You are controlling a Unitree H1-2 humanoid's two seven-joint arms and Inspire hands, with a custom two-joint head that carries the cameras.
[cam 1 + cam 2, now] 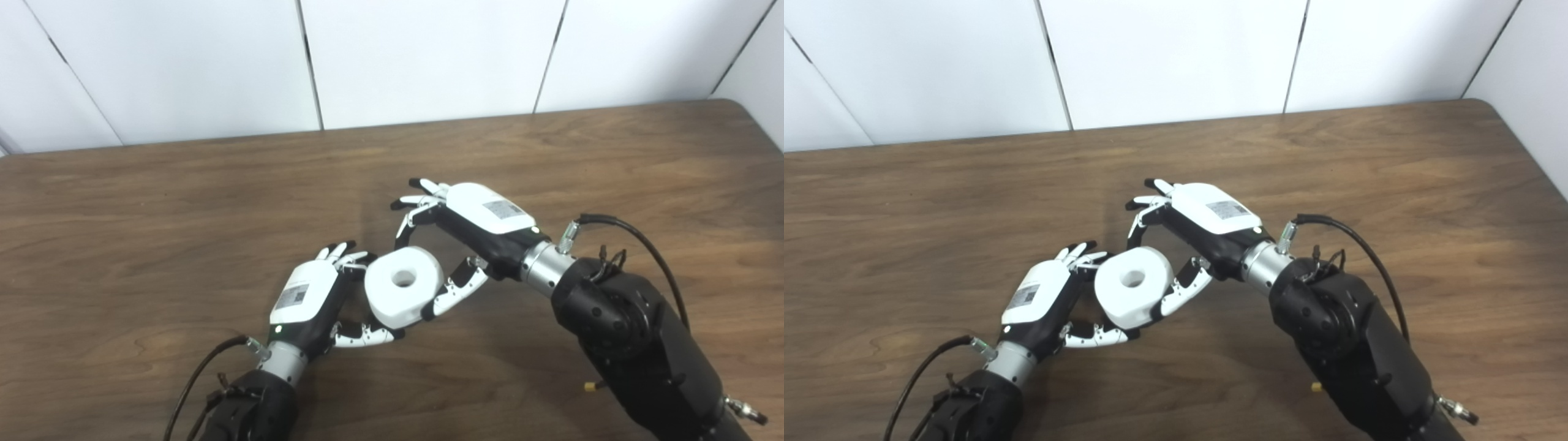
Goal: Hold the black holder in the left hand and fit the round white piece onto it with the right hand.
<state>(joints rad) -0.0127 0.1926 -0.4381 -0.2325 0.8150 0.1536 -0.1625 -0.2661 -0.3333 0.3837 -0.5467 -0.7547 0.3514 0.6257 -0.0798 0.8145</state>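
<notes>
Sitting between my two hands near the table's centre, the round white piece [403,286] is a thick ring whose central hole faces up and slightly toward the cameras. Its bore axis therefore runs roughly upright, tilted a little toward 6 o'clock. My left hand [309,300] lies at the ring's 9 o'clock, fingers curled in beside and beneath it; whether they grip the black holder I cannot tell, since no holder shows clearly and the ring covers that spot. My right hand [474,223] reaches in from 2 o'clock, partly spread, its thumb [456,293] touching the ring's rim at 4 o'clock and its index finger bent down to the far rim, apparently touching it, the other fingers clear. I judge the ring is at or near seating, and any final press must follow that near-upright axis. The wooden table [153,233] lies under both hands.
</notes>
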